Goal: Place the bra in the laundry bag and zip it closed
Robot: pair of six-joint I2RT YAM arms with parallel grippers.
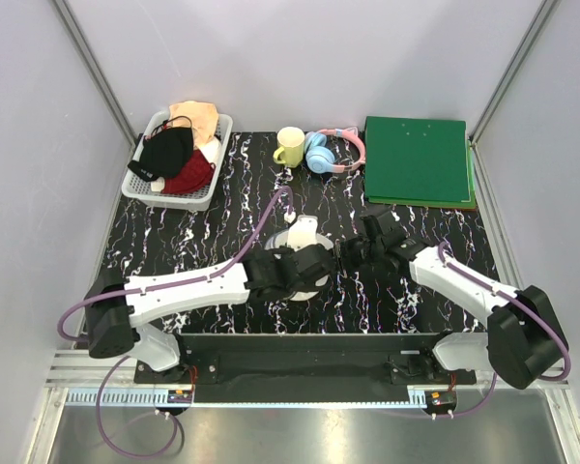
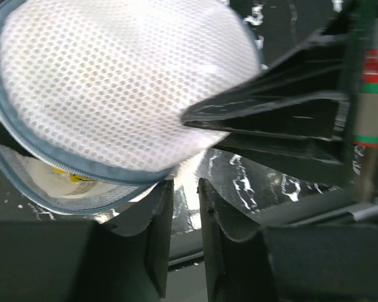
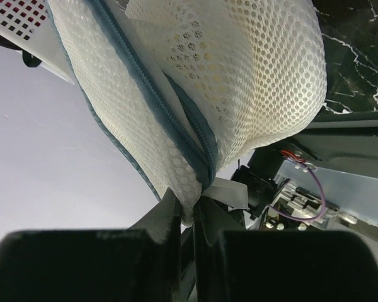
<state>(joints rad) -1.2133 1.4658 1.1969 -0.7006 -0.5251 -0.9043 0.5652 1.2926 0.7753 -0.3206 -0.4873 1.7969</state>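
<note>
The laundry bag point(image 1: 301, 232) is a white mesh clamshell with a blue-grey zipper rim, lying at the table's middle, partly under my grippers. In the left wrist view the laundry bag point(image 2: 113, 82) is domed, with its rim gaping a little at the lower left. A sliver of the yellow bra point(image 2: 72, 177) shows inside that gap. My left gripper point(image 2: 186, 185) sits just beside the rim, its jaws a narrow gap apart with nothing between them; it also shows in the top view point(image 1: 319, 263). My right gripper point(image 3: 190, 204) is shut on the bag's mesh edge point(image 3: 239, 69) by the zipper, and shows in the top view point(image 1: 348, 253).
A white slatted basket point(image 1: 201, 190) with black and dark red garments stands at the back left. A yellow mug point(image 1: 290, 147), blue and pink headphones point(image 1: 329, 152) and a green folder point(image 1: 416, 159) lie along the back edge.
</note>
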